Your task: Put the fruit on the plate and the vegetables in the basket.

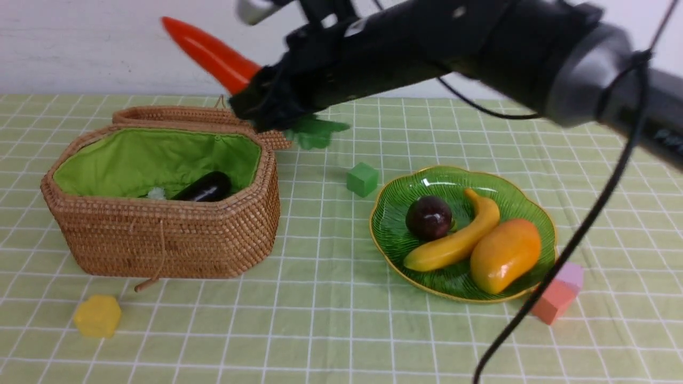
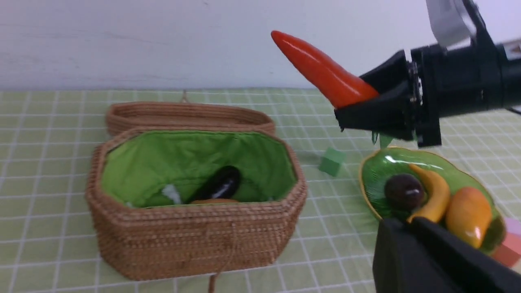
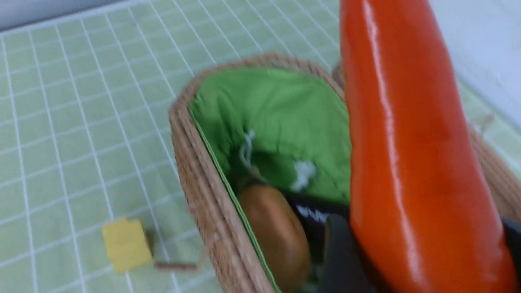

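One carrot (image 1: pixel 213 56) clamped in right fingers (image 1: pixel 267 101) | above basket (image 1: pixel 160 240) rim | left fingers (image 2: pixel 411 221) narrow

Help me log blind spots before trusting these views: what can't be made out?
- Lumpy orange-brown potato: hidden in the front view by the woven wicker basket's wall.
- Glossy orange-red carrot's green leaves: mostly covered by the right tool in the left wrist view.
- Left tool: cut off by the left wrist view's edge.
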